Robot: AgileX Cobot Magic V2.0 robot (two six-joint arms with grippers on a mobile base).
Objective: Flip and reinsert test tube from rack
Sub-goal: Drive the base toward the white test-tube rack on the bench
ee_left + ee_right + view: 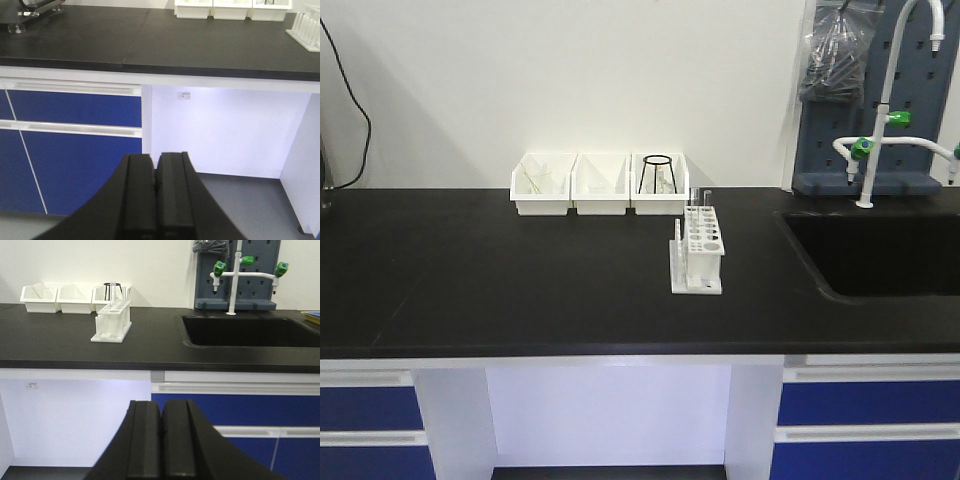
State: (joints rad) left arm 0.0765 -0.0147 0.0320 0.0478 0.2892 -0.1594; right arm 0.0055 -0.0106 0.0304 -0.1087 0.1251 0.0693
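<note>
The rack (698, 250) stands on the black desk (500, 270), and everything here is placed from it: three white bins (600, 185) sit just behind it and the sink (880, 255) opens to its right. Two slim clear tubes rise from the rack's rear holes, on the side toward the bins. Either could be the test tube (707, 198), as they look alike. Both stand upright, long axis vertical, with their upper ends well clear of the top plate. Neither arm is near. The left end effector (156, 200) hangs slightly above desk-top height, in front of the desk, pads pressed together and holding nothing, and its camera catches the rack only at the far upper right. The right end effector (161, 445) is likewise closed and empty, also above desk-top height, but its view shows the rack larger, up and to the left, with a tube (113, 294) standing out above it. On that evidence the right arm seems the nearer. A grasp would probably need it to move forward and leftward, open, and close across the tube's vertical axis above the plate.
</note>
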